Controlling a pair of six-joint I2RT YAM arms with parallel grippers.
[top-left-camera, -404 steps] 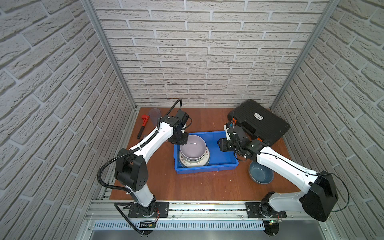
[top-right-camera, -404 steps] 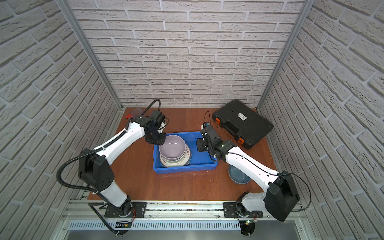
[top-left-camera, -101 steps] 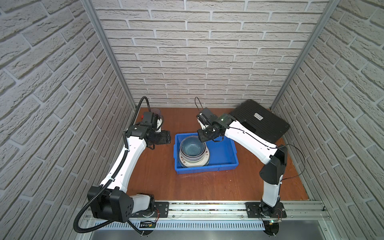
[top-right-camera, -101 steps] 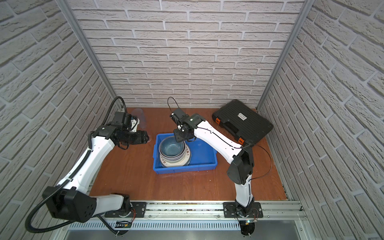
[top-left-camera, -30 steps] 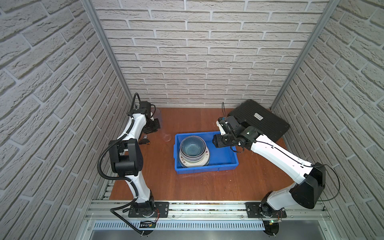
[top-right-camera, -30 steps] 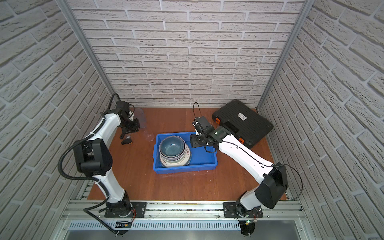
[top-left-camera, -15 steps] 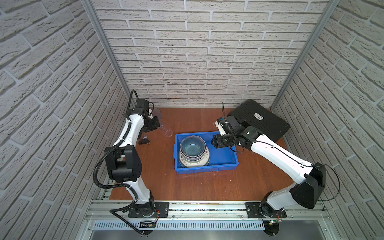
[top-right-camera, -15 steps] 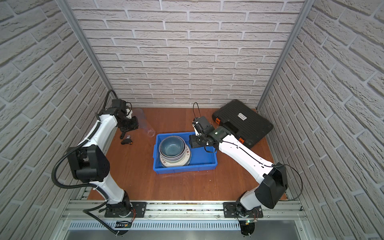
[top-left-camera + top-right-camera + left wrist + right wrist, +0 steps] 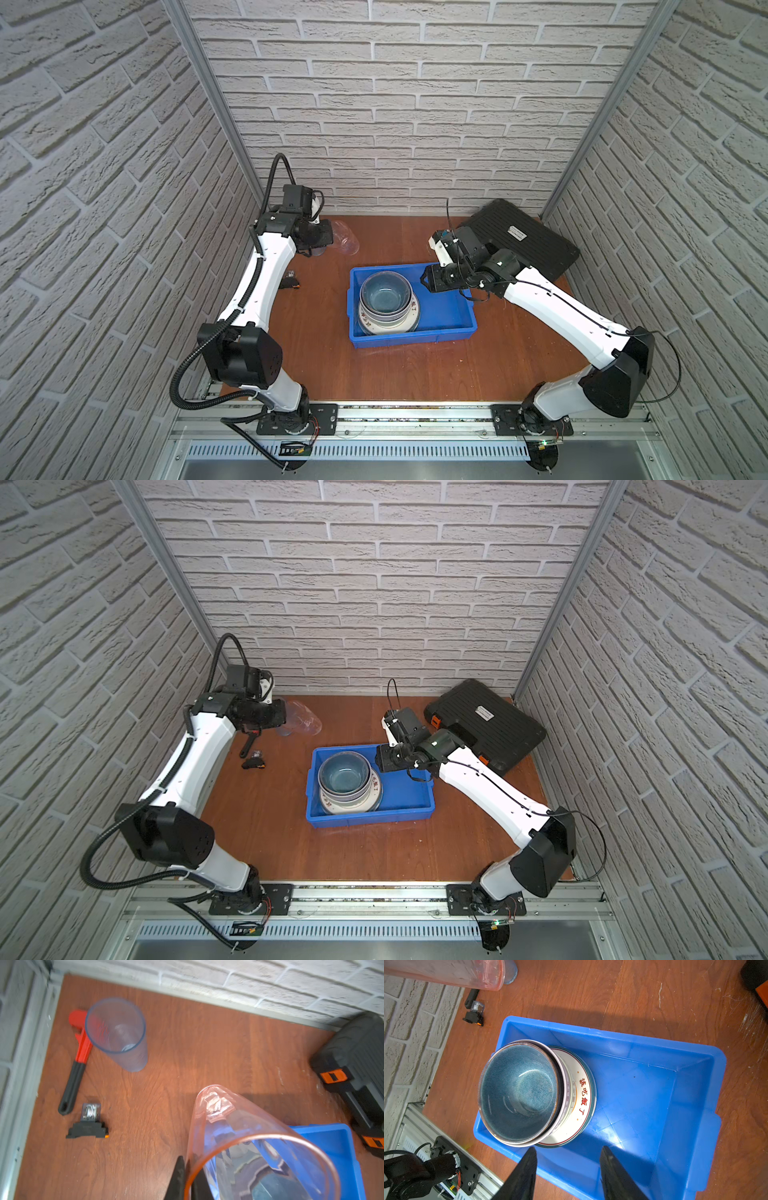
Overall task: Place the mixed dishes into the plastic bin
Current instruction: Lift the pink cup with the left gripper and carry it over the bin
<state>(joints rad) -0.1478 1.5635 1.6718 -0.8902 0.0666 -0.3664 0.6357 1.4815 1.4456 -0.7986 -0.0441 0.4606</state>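
- The left end effector (image 9: 188, 1183) is clamped on the wall of a clear, pink-tinted round tumbler (image 9: 259, 1147), with one finger inside the rim and one outside.
- In both top views that tumbler (image 9: 345, 241) is held tilted, off the wooden desk (image 9: 374, 374), above its back-left part and apart from the bin.
- A second clear, bluish round tumbler (image 9: 116, 1030) stands upright near the desk's back-left corner, just beside the head of a red pipe wrench with a black handle (image 9: 81, 1043).
- A small black electrical part with a clear cap (image 9: 88, 1126) lies near the left edge, by the wrench's handle end.
- The bright blue shallow rectangular plastic bin (image 9: 411, 334) sits in the middle of the desk.
- Inside it, toward its left side, a glazed blue-grey round bowl (image 9: 519, 1093) tops a stack of dishes resting on a white round plate with a teal rim and red lettering (image 9: 583, 1097).
- The right end effector (image 9: 568, 1148) hangs over the bin's right half, jaws partly apart with nothing between them.
- A black ribbed tool case with orange latches (image 9: 482, 721) lies closed in the back-right corner.
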